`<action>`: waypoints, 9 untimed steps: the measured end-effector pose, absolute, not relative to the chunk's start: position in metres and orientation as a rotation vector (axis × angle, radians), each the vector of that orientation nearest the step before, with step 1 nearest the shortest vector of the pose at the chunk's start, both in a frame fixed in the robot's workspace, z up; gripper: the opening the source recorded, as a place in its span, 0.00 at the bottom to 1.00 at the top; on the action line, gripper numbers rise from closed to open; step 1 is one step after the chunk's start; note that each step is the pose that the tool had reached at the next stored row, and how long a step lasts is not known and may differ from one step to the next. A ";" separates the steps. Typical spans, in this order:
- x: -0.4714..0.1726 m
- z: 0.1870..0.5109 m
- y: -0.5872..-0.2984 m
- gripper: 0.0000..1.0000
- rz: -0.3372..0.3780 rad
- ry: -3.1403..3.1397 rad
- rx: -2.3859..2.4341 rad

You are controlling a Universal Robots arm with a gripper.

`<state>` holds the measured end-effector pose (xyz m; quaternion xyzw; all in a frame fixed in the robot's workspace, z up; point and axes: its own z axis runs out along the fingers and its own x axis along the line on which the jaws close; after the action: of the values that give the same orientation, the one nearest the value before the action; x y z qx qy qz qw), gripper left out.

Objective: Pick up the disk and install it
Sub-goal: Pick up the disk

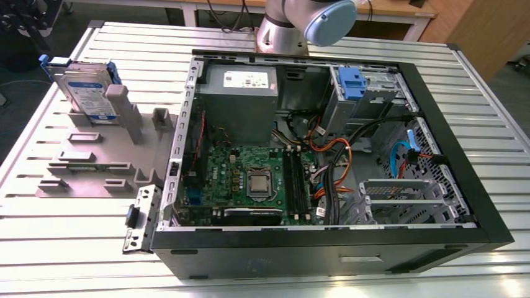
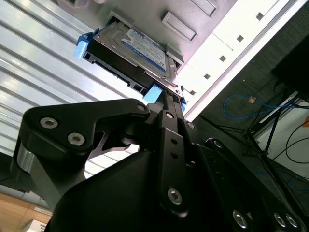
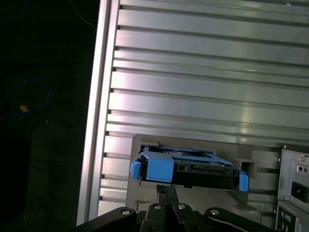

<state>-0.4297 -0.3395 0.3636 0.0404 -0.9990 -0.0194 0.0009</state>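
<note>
The disk (image 1: 87,93) stands upright in a slot of the grey holder (image 1: 99,158) on the exterior view's left, its white-and-blue label facing out and its blue carrier frame around the edges. In both wrist views my gripper (image 3: 166,190) is near the disk (image 3: 188,169), fingers drawn together with nothing between them. The fingertips (image 2: 165,99) line up with a blue corner of the disk (image 2: 140,48), which still rests in the holder. I cannot tell whether they touch it.
The open computer case (image 1: 488,205) lies on the ribbed metal table (image 1: 74,248), with motherboard, cables and grey power supply (image 1: 240,93) exposed. A blue latch (image 1: 352,81) sits at the drive bay near the case's far wall. The arm's joint (image 1: 319,18) rises behind the case.
</note>
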 end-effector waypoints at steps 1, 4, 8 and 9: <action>-0.430 0.364 -0.339 0.11 -0.061 -3.136 0.130; -0.430 0.364 -0.339 0.11 -0.061 -3.136 0.140; -0.430 0.364 -0.339 0.11 -0.061 -3.135 0.155; -0.430 0.364 -0.339 0.11 -0.061 -3.135 0.159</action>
<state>-0.4297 -0.3395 0.3636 0.0508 -0.9985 -0.0194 0.0011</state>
